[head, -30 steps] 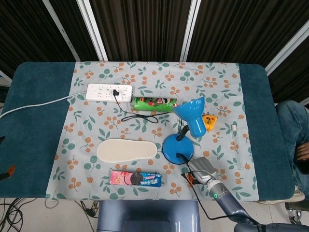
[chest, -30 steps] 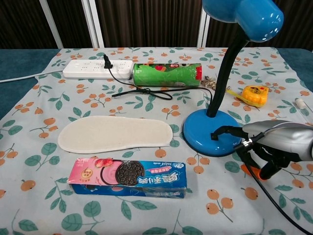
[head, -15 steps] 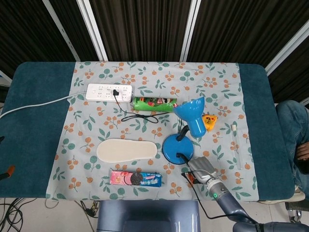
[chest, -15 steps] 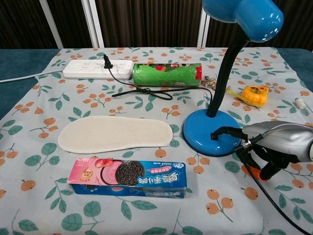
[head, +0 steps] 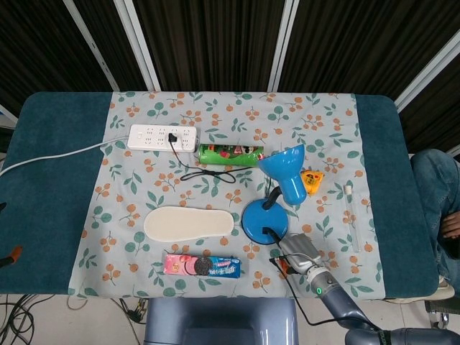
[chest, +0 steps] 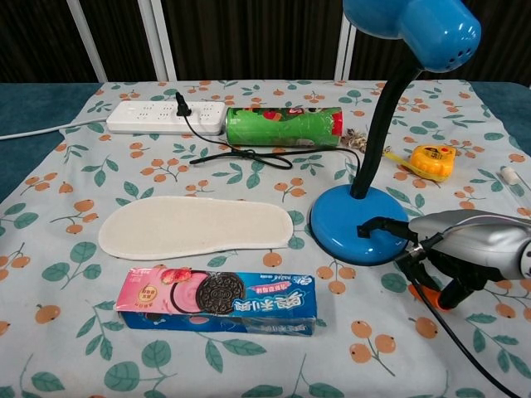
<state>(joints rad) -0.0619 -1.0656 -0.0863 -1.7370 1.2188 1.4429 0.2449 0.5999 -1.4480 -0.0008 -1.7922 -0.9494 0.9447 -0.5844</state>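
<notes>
A blue desk lamp [head: 264, 219] [chest: 357, 232] stands right of the middle, its shade tilted up to the right. Its black cord [chest: 448, 340] runs from the base back and left to the power strip. My right hand [head: 298, 253] [chest: 465, 249] lies just right of the lamp base. One of its dark fingers reaches onto the lamp base, and another has an orange tip. My left hand shows only its fingertips, at the left edge of the head view.
A white power strip [head: 162, 137] [chest: 166, 118] and a green chips can [head: 230, 154] [chest: 284, 126] lie at the back. A white insole [head: 189, 223] [chest: 195, 226] and a cookie pack [head: 202, 266] [chest: 217, 301] lie in front. A yellow tape measure [head: 312, 180] [chest: 431, 160] and a white tube [head: 351, 212] sit at the right.
My right hand has edged slightly left and lower beside the lamp base, still with a finger on the base. Nothing else has moved.
</notes>
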